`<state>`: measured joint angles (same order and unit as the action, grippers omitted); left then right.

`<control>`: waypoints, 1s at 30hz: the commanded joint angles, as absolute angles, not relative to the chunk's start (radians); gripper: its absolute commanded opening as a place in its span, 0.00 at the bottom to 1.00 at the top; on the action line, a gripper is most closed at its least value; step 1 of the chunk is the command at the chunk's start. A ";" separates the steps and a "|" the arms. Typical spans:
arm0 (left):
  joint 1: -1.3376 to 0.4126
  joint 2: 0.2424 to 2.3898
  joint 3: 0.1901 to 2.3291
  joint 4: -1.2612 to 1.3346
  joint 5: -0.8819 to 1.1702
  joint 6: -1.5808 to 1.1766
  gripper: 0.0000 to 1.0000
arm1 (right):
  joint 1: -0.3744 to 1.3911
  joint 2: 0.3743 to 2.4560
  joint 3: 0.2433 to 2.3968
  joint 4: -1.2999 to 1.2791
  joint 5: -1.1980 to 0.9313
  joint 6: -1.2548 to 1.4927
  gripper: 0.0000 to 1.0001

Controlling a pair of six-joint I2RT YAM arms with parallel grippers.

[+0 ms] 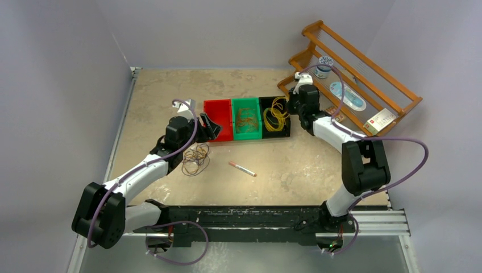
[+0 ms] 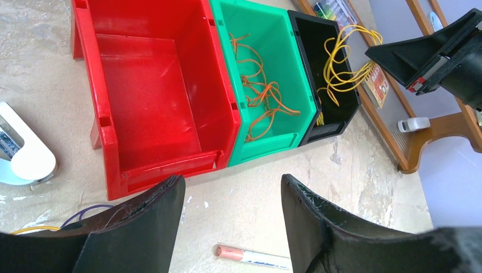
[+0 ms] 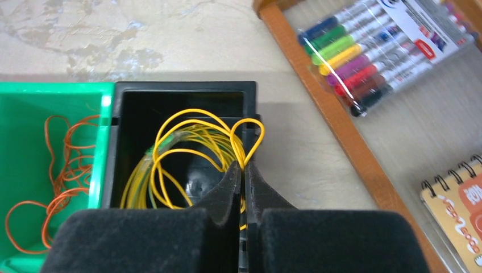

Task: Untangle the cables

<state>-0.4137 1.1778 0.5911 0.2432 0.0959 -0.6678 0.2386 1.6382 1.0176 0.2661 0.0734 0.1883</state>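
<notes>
Left claw (image 2: 233, 210): spread wide, nothing between the fingers, hanging over the table (image 1: 318, 159) just in front of the red bin (image 2: 148, 96). That bin has nothing in it. Right claw (image 3: 243, 168): my fingers are pressed together at the right rim of the black bin (image 3: 182, 94), pinching a loop of the yellow cable (image 3: 193, 128). The small loop sticks up past the tips, and the rest of the coil lies down in the bin, some strands draped over its edge toward me. The green bin (image 2: 293, 68) sits between red and black, all three touching in a row, and holds the orange cable (image 2: 264, 94) in loose loops on its floor. The leftover tangle of cables (image 1: 196, 159), brownish and dark strands, lies on the table beside my left forearm, near the red bin but apart from it. A pink-capped marker (image 1: 242, 169) lies on the table to the right of the tangle, not touching it. A wooden rack (image 3: 328, 114) stands just right of the black bin, with a pack of coloured markers (image 3: 369, 57) and a spiral notebook (image 3: 460, 210) lying on it.
</notes>
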 commanded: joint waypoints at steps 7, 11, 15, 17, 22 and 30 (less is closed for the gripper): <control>-0.417 1.144 0.611 0.250 0.077 -0.641 0.62 | 0.381 1.680 1.104 0.244 0.316 0.051 0.00; -0.417 1.147 0.612 0.253 0.078 -0.641 0.62 | 0.397 1.692 1.117 0.222 0.378 0.037 0.00; -0.416 1.155 0.614 0.256 0.079 -0.644 0.62 | 0.406 1.695 1.126 0.200 0.414 0.029 0.00; -0.416 1.157 0.615 0.255 0.078 -0.644 0.61 | 0.414 1.700 1.134 0.184 0.429 0.021 0.00; -0.417 1.155 0.621 0.230 0.054 -0.644 0.61 | 0.428 1.724 1.150 0.148 0.417 0.013 0.00; -0.416 1.143 0.624 0.210 0.032 -0.643 0.61 | 0.445 1.778 1.174 0.094 0.373 0.000 0.00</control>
<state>-0.4137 1.1683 0.5911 0.1928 0.0525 -0.6605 0.4355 1.7554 1.1324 0.1284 0.3893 0.0196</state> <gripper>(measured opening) 0.610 0.008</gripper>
